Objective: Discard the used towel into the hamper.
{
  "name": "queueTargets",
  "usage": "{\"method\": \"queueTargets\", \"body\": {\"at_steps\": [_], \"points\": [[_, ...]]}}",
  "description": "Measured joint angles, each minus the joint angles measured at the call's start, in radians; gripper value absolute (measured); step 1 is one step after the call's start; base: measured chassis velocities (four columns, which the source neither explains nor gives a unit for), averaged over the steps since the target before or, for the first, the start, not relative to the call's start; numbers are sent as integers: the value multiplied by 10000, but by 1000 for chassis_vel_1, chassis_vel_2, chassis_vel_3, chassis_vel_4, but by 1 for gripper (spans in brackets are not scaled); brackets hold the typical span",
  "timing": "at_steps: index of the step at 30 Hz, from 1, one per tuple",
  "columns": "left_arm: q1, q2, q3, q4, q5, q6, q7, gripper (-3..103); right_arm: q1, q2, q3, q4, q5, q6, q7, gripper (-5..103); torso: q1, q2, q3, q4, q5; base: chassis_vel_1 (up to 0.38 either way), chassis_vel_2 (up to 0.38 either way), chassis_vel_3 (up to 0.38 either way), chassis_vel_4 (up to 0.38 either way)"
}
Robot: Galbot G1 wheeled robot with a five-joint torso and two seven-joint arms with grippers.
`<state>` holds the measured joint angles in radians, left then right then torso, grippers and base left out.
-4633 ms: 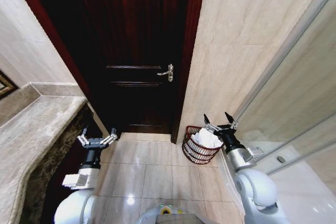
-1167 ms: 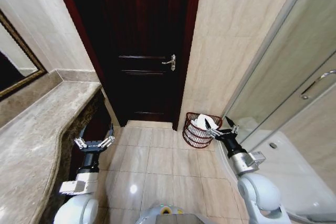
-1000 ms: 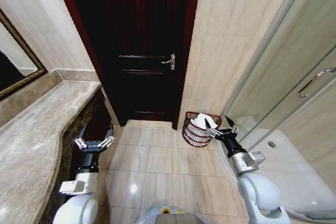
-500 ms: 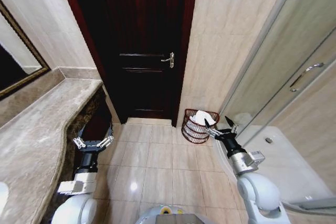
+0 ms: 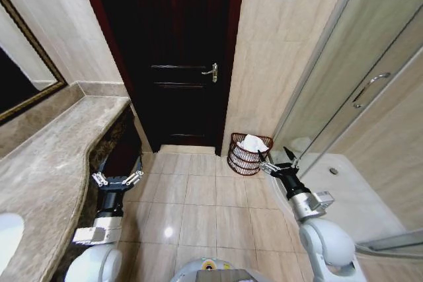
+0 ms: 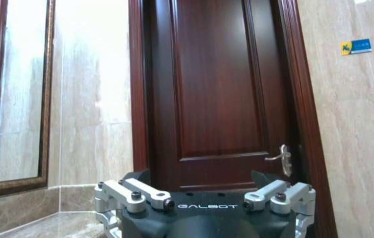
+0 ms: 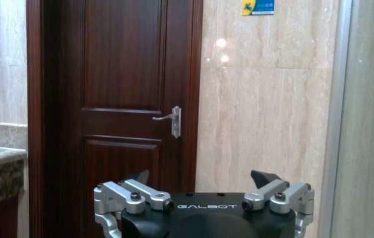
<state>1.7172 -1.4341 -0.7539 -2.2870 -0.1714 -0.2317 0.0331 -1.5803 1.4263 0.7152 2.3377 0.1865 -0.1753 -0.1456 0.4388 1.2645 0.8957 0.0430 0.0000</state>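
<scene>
Head view downward—both wrist views toward door point(image 5: 182, 57)

Towel point(image 5: 253, 142) in hamper point(image 5: 247, 156), floor right of door point(image 5: 180, 57); counter point(image 5: 46, 163) left.

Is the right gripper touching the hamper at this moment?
Apart. The head view shows the right gripper open and empty, with its fingertips well above the hamper, where the towel already lies.

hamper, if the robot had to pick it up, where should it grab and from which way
Probably the flared upper rim of the hamper, from above: the open weave widens toward the top, giving a finger an edge. Take the door-side rim, since the white towel heaps inside. The right gripper is nearest, open.
</scene>
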Motion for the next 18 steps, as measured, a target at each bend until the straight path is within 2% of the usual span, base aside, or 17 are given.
{"method": "queueTargets", "body": {"at_steps": [18], "points": [[-51, -1, 33, 12, -143, -143, -76, 100, -99, 2, -1, -61, 0, 124, -23, 100, 0, 0, 0, -2, 0, 74, -86, -81, 74]]}}
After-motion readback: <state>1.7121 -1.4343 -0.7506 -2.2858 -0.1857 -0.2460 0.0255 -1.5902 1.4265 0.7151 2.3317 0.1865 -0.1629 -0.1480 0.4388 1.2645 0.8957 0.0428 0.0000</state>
